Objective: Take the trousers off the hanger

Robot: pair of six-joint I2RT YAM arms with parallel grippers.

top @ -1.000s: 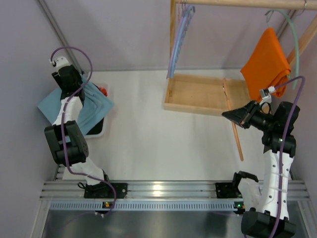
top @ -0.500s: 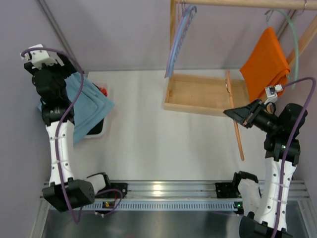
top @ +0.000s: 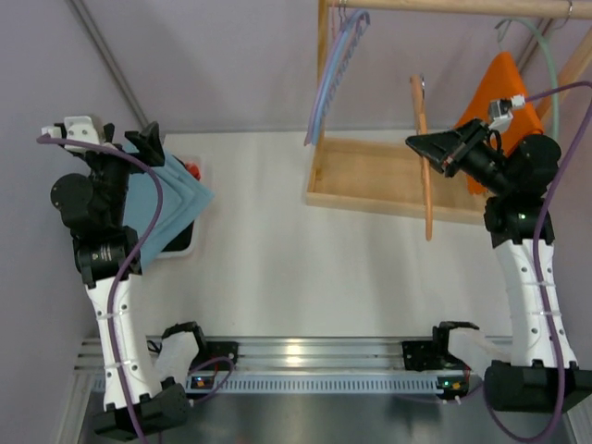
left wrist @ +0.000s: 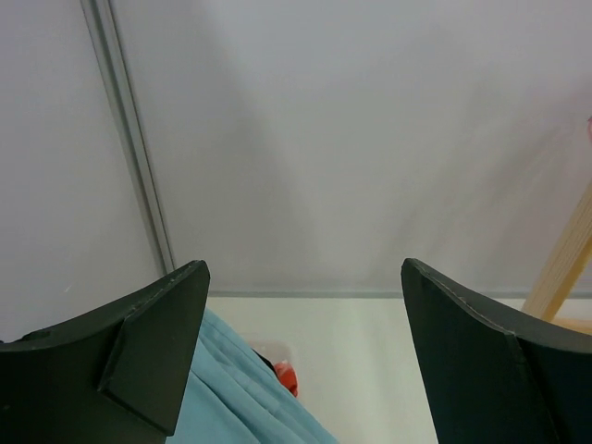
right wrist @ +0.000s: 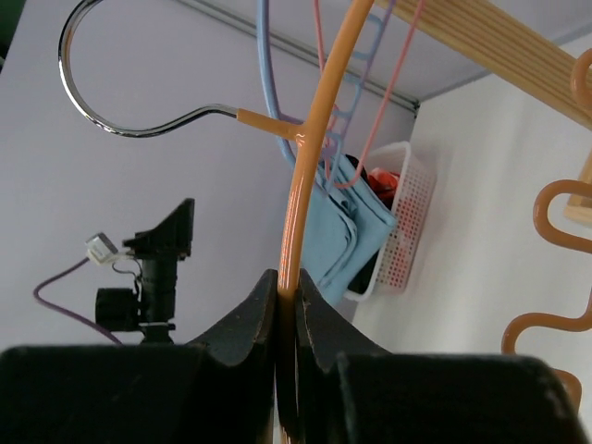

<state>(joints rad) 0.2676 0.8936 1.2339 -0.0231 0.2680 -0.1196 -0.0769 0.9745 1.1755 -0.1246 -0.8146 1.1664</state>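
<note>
The light blue trousers [top: 174, 202] lie folded over a white basket [top: 181, 246] at the far left, apart from the hanger. They also show in the left wrist view [left wrist: 231, 402] and the right wrist view [right wrist: 342, 231]. My left gripper [top: 139, 148] is open and empty, raised well above the trousers' far edge [left wrist: 305, 277]. My right gripper [top: 416, 145] is shut on the thin orange hanger [top: 425, 166], which it holds bare in the air over the wooden tray. In the right wrist view the pads [right wrist: 287, 287] pinch the hanger rod [right wrist: 305, 157] below its metal hook [right wrist: 120, 92].
A wooden tray [top: 370, 176] stands at the back middle under a wooden rail [top: 462, 7]. Blue, purple and pink hangers [top: 333, 74] hang from the rail. A bright orange garment [top: 499, 102] hangs on a mint-green hanger [top: 549, 65] behind my right arm. A red item [left wrist: 287, 377] sits in the basket.
My left arm has risen off the trousers and now stands above them, open. My right gripper has lifted the orange hanger up and away, from beside the tray towards the rail.
</note>
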